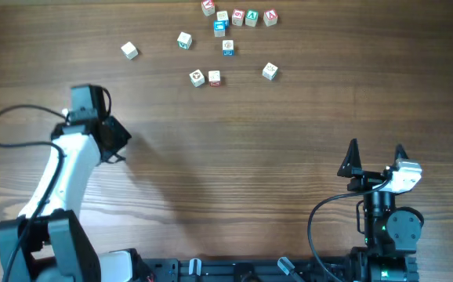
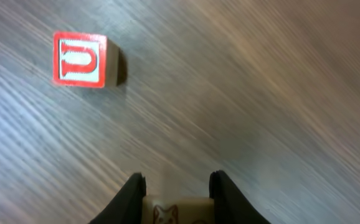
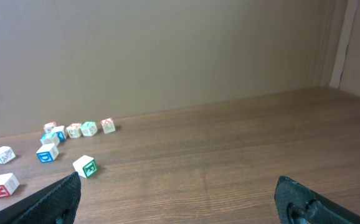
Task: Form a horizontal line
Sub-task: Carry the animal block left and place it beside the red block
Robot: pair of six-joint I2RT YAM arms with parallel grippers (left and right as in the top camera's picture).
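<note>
Gripping a pale cube [image 2: 177,210], the left pincer [image 2: 177,177] sits near a red-marked cube [image 2: 80,59]; right pincer [image 1: 376,146] gapes wide.

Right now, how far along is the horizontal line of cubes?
Done: a short row of cubes already lies side by side at the far side.
In hand: the left gripper has a cat-picture cube between its fingers, well short of that row.
Left: carry it over and add it, then the loose cubes, including the red-marked cube.
The right gripper is open and empty.
</note>
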